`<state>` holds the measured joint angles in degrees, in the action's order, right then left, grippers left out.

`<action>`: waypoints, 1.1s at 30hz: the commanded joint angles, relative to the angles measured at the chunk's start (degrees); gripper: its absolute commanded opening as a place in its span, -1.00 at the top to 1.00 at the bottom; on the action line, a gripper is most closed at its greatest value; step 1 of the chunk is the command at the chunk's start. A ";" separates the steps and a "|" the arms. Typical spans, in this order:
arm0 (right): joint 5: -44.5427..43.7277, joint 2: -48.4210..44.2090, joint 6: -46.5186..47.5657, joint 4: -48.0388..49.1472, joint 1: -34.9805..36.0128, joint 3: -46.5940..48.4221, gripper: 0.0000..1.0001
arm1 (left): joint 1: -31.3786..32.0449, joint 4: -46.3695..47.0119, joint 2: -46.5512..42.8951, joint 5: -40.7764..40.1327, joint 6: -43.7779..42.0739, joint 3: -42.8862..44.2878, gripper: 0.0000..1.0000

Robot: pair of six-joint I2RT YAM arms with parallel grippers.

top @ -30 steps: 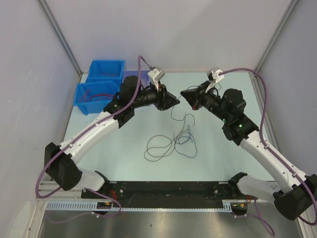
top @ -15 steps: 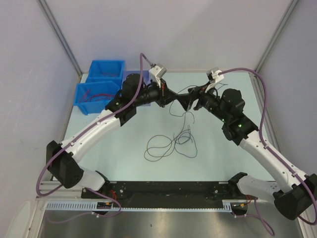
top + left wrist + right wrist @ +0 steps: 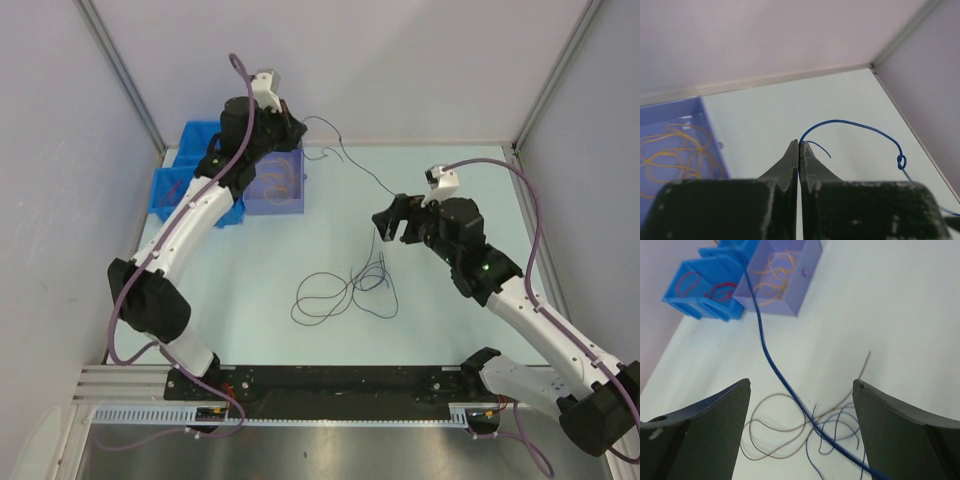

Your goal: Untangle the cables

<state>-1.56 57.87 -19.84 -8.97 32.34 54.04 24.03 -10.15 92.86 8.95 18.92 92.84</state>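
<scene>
Blue wire (image 3: 850,122), 1 strand, is pinched near its end in the clenched left jaws, which are held high over the purple bin (image 3: 276,211) at the far left of the desk (image 3: 250,265). From there the strand runs down to the right, with 1 small knot partway along. It passes over one of the right jaws, on the camera's side. Those jaws stand wide apart, released, gripping nothing, high above the loose tangle (image 3: 345,290) near the middle of the desk.

Judgement: the left arm is held high to draw this strand clear of the tangle and carry it toward a bin, apparently sorted by colour. The released right jaws let the strand slide out. Its lower part runs to the right gripper, clear of the tangle.

Count:
- 2 arms.
- 1 strand held.
- 1 purple bin, holding orange wires (image 3: 670,150).
- 2 blue bins (image 3: 160,205) seen from above, with red wires (image 3: 715,290) inside.
- At least 3 strands in the tangle, dark and blue; the exact number cannot be told.
- The orange and red strands are too coiled to count.
</scene>
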 commanded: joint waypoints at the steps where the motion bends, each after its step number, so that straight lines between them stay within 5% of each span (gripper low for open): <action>1: -2.31 -1.97 -5.03 -0.18 -0.08 -5.78 -0.74 | -3.11 -1.80 3.11 -11.65 0.77 7.08 0.99; 6: 0.68 -0.30 -8.29 2.99 -0.08 -12.37 -0.70 | -4.26 -4.16 10.82 -24.49 -0.11 15.77 0.99; 9: 2.96 0.40 -8.99 4.75 0.01 -13.96 -0.69 | -4.26 -10.05 15.84 -40.37 5.15 25.53 0.99; 15: 4.11 1.63 -7.59 5.72 0.00 -15.63 -0.69 | -4.61 -1.99 17.53 -54.27 1.04 28.19 0.99; 25: 5.87 3.22 -6.80 6.86 -1.31 -16.77 -0.68 | -9.44 1.45 23.24 -61.77 -0.99 34.07 0.99; 33: 7.54 4.71 -7.32 8.00 -2.80 -17.83 -0.67 | -14.45 5.40 28.33 -53.96 -2.66 34.34 0.99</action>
<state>4.82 62.06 -27.16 -3.97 30.28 36.42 11.77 -8.69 118.67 -48.56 17.89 125.27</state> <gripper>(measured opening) 0.838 0.008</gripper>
